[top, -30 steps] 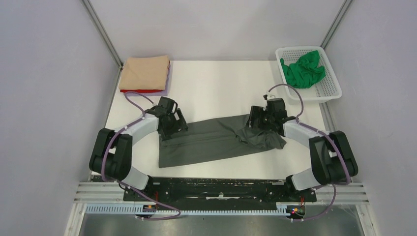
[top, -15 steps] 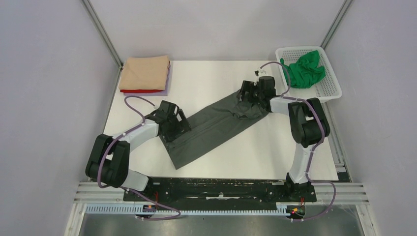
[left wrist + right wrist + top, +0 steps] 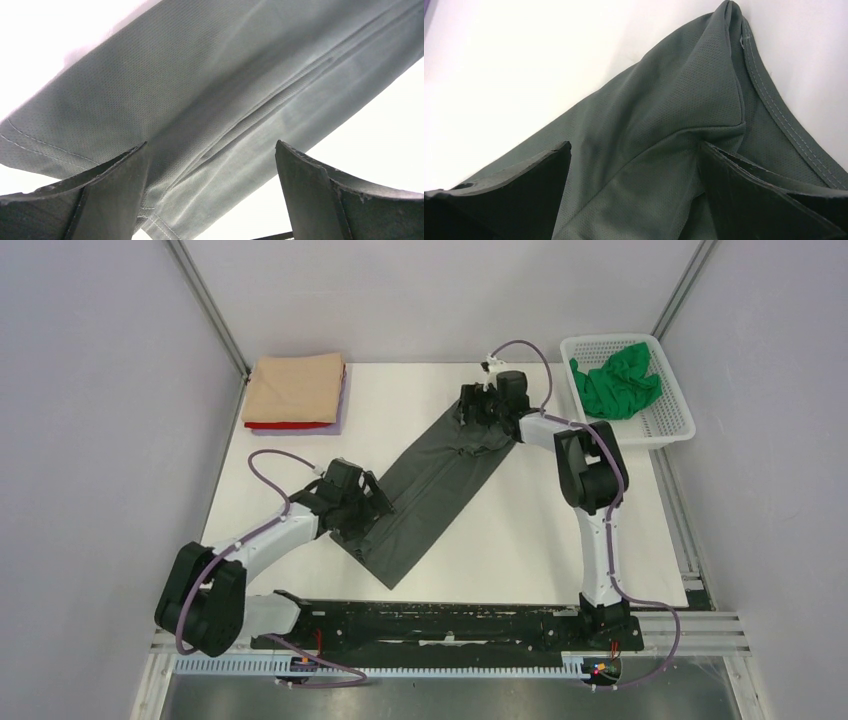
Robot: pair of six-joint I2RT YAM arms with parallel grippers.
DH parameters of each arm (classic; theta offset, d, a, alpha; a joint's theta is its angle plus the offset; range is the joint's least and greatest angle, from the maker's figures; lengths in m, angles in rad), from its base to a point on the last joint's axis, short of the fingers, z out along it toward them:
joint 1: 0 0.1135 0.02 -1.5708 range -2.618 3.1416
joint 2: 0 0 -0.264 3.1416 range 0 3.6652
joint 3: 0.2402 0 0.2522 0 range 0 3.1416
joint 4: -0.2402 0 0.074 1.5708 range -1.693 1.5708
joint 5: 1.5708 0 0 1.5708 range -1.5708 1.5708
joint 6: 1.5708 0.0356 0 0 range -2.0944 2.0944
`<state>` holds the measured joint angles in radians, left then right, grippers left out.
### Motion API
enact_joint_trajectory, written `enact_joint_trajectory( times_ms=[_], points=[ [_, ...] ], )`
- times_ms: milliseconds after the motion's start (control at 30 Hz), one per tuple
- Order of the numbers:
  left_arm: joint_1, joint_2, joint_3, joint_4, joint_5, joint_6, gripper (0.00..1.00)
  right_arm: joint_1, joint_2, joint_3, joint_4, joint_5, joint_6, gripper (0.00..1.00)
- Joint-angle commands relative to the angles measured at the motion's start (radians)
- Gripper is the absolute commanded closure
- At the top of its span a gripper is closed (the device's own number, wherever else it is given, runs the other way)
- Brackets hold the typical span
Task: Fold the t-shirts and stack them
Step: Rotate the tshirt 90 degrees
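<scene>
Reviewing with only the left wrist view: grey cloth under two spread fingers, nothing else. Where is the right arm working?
Observer: The top view shows the right gripper on the far end of the same dark grey t-shirt. The shirt lies as a narrow diagonal strip running back to the left gripper.
Operator: Is anything stacked yet?
Observer: Yes. A folded tan t-shirt tops a pile in the table's far-left corner, with edges of red cloth and lilac cloth showing beneath it.
</scene>
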<state>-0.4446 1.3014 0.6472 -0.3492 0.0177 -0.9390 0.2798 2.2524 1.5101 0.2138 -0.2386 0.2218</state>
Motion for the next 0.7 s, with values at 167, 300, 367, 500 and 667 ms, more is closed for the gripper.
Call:
enact_joint_trajectory(
  times_ms=[167, 300, 367, 500, 667],
  points=[
    [-0.011, -0.13, 0.037, -0.04, -0.044, 0.012, 0.0, 0.065, 0.045, 0.203, -0.102, 0.017, -0.04, 0.02],
    [-0.011, -0.089, 0.187, -0.091, -0.036, 0.164, 0.0, 0.065, -0.103, 0.136, -0.113, 0.05, -0.056, 0.02],
    [-0.011, -0.053, 0.267, -0.122, -0.022, 0.234, 0.0, 0.065, -0.197, 0.071, -0.117, 0.093, -0.077, 0.02],
    [-0.013, 0.009, 0.336, -0.128, 0.084, 0.316, 0.0, 0.064, -0.373, -0.064, -0.21, 0.207, -0.079, 0.02],
    [-0.021, 0.096, 0.304, -0.111, 0.231, 0.349, 0.0, 0.064, -0.517, -0.299, -0.242, 0.187, -0.008, 0.02]
  ],
)
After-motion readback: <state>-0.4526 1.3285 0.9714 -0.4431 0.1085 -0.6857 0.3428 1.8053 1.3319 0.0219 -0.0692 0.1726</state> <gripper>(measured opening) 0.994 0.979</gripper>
